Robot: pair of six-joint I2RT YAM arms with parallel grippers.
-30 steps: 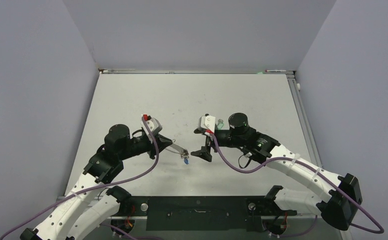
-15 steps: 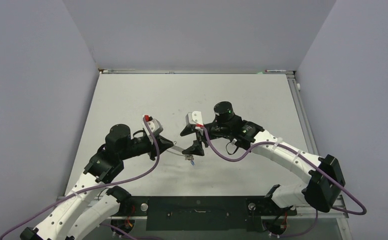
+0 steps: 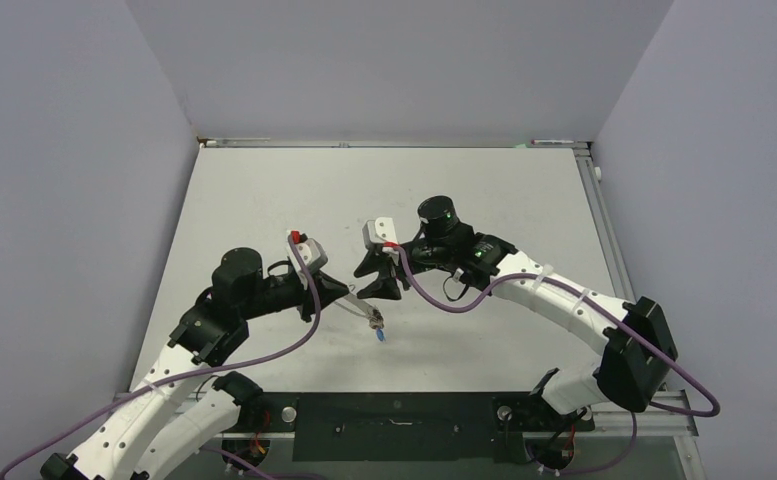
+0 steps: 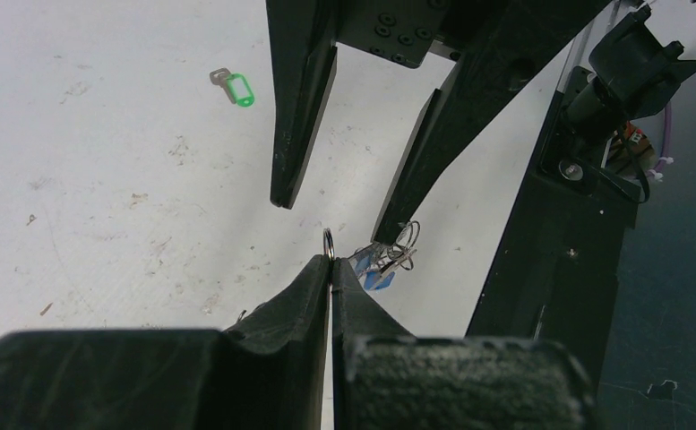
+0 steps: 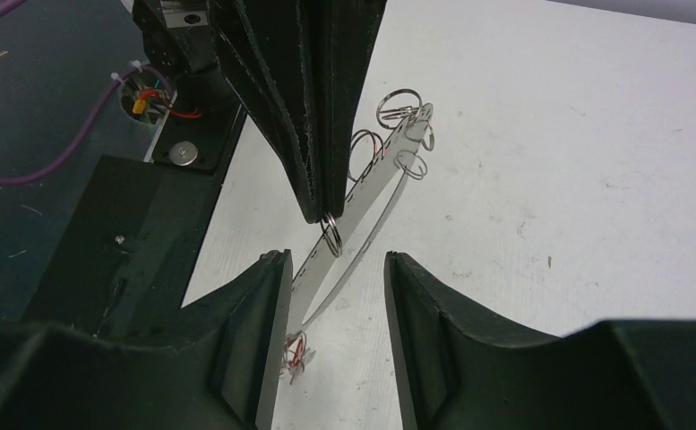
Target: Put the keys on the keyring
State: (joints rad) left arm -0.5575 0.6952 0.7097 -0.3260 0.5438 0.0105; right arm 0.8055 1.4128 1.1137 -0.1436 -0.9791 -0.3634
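Left wrist view: keyring pinched, right gripper straddling it

I see my left gripper [image 4: 330,267] clamped tight on the keyring [image 4: 327,242], whose thin wire shows just past its tip. My right gripper [image 4: 332,219] faces it with jaws partly apart, one finger on each side of the keyring, gripping nothing. The blue key [image 4: 378,279] hangs just beside the keyring among small rings [image 4: 404,240]. The green key [image 4: 236,88] lies on the counter [image 4: 102,179], well apart from it.
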